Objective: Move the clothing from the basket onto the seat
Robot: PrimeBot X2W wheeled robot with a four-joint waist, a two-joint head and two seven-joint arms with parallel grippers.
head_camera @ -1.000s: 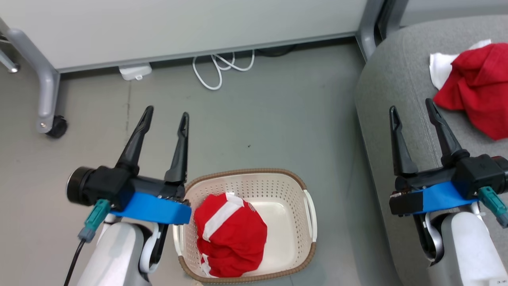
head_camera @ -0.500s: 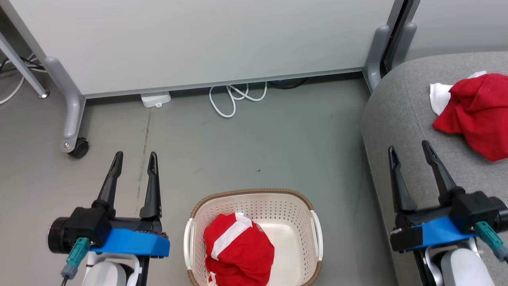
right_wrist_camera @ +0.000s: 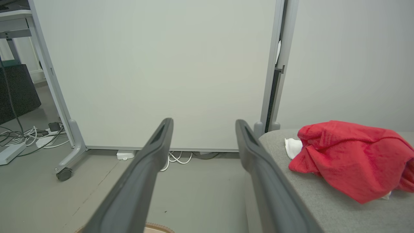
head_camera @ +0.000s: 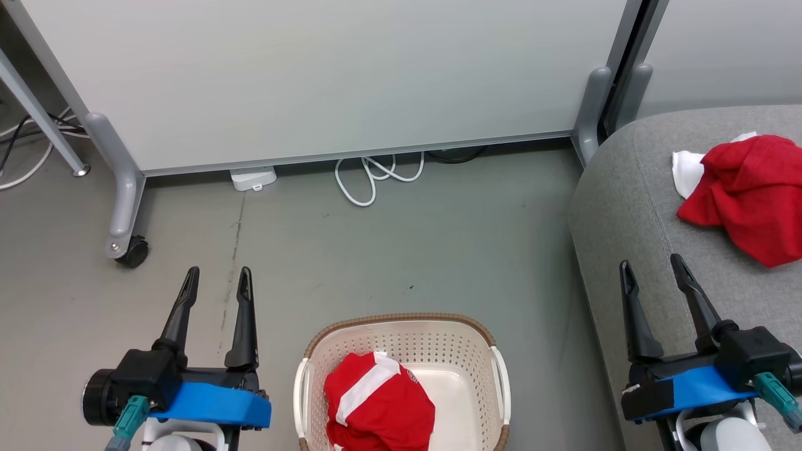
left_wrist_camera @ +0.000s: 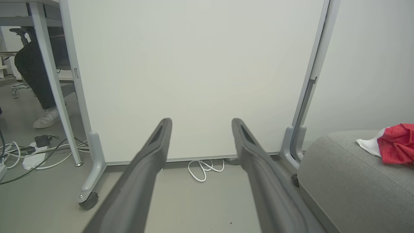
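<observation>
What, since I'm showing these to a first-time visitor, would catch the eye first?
The bright red stands out: a crumpled red garment lies on the grey seat at the right. A second red garment, with a white stripe, sits in the cream basket on the floor, bottom centre. Next come the left gripper and right gripper, both open and empty, either side of the basket.

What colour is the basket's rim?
Brown, woven-look, around the cream-white perforated basket; it shows best in the head view.
</observation>
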